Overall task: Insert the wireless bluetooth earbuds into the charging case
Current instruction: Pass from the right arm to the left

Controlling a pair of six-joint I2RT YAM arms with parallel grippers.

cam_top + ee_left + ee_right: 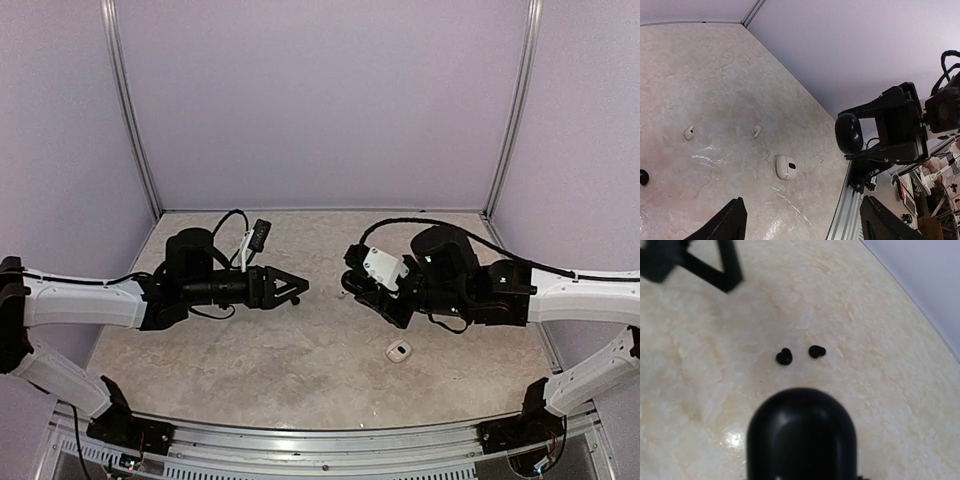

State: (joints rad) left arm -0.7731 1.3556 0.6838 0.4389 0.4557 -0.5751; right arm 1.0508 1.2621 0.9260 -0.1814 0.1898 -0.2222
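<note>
Left wrist view first: our left gripper (802,211) has its dark fingers (732,222) spread wide with nothing between them, hanging above the table (715,75). Across from it, the right gripper (852,135) is pinching the charging case (802,435), a smooth black oval pod clamped between the two jaws and lifted clear of the surface. From this side the pod's long axis runs across the gap between the jaws.

Through the right wrist camera we look along the pod. Its rounded end points forward and down at the wireless bluetooth earbuds (800,354), which lie on the table just ahead of it. The two tiny black buds sit side by side, close together but not touching. The row they form crosses the view from left to right and rises slightly to the right. The left bud's small nub points up and right, and the right bud's nub points right.

Further out lie a white case (785,167) and two small white buds (688,132), which we judge are not part of our job.

We judge the task barely begun: the case is in hand, we see no raised lid, and neither bud is picked up or seated.
</note>
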